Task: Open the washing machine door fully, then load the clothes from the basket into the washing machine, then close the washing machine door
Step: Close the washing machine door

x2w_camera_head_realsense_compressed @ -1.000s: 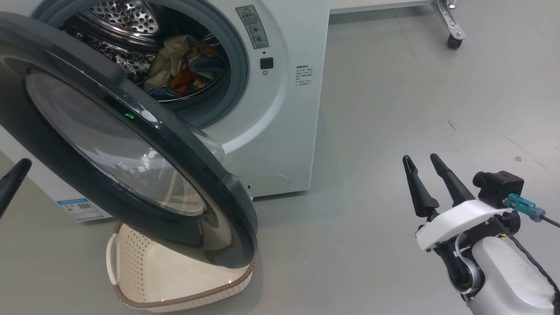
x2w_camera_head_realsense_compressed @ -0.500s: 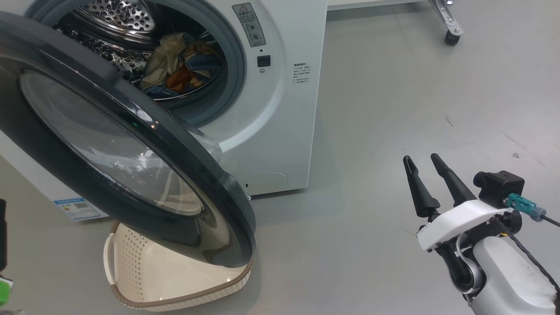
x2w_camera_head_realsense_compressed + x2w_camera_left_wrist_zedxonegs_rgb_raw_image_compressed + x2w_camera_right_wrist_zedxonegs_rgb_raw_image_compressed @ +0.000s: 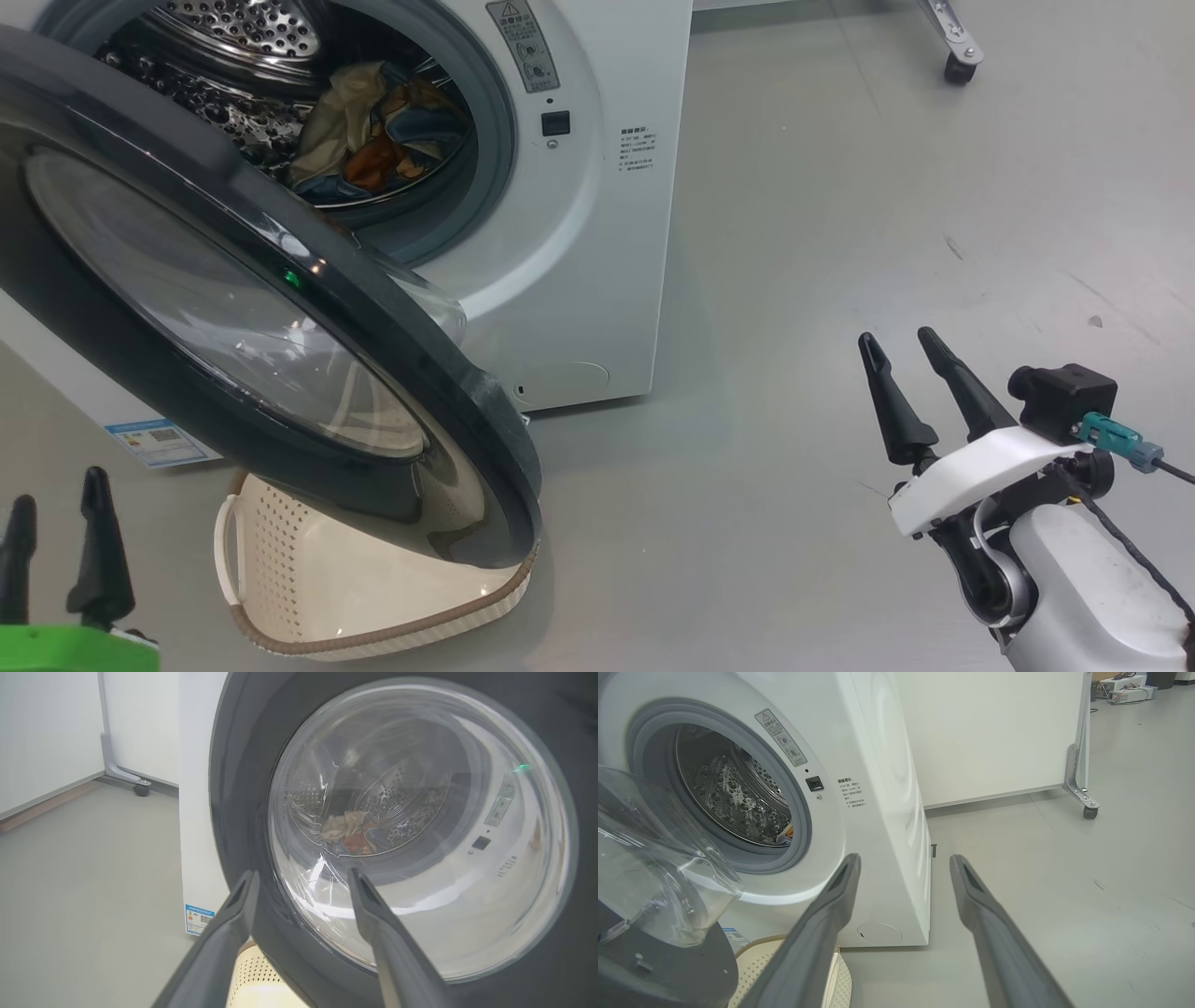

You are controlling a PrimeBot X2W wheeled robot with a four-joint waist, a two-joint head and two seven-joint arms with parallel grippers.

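View: the whole head picture has slid slightly since a second ago, so the camera moved, not the washing machine (image 3: 579, 280).
Washing machine door (image 3: 233, 308): half-swung, at the same angle as before, its lower rim hanging over the basket (image 3: 373, 637).
Left gripper (image 3: 56, 495): has dropped from the left edge to the lower-left corner, fingers apart and empty, facing the door's outer glass.
Right gripper (image 3: 898, 338): unmoved, fingers apart, empty, well apart from the machine.
Clothes (image 3: 373, 140): bunched inside the drum.
Meaning: loading looks finished; pushing the door shut likely remains, probably for the left arm.
Hidden, basket: partly behind the door; the visible part is bare, the rest cannot be told.
Hidden, drum: its lower front is covered by the door.
Hidden, left gripper: cut off at the picture's bottom.
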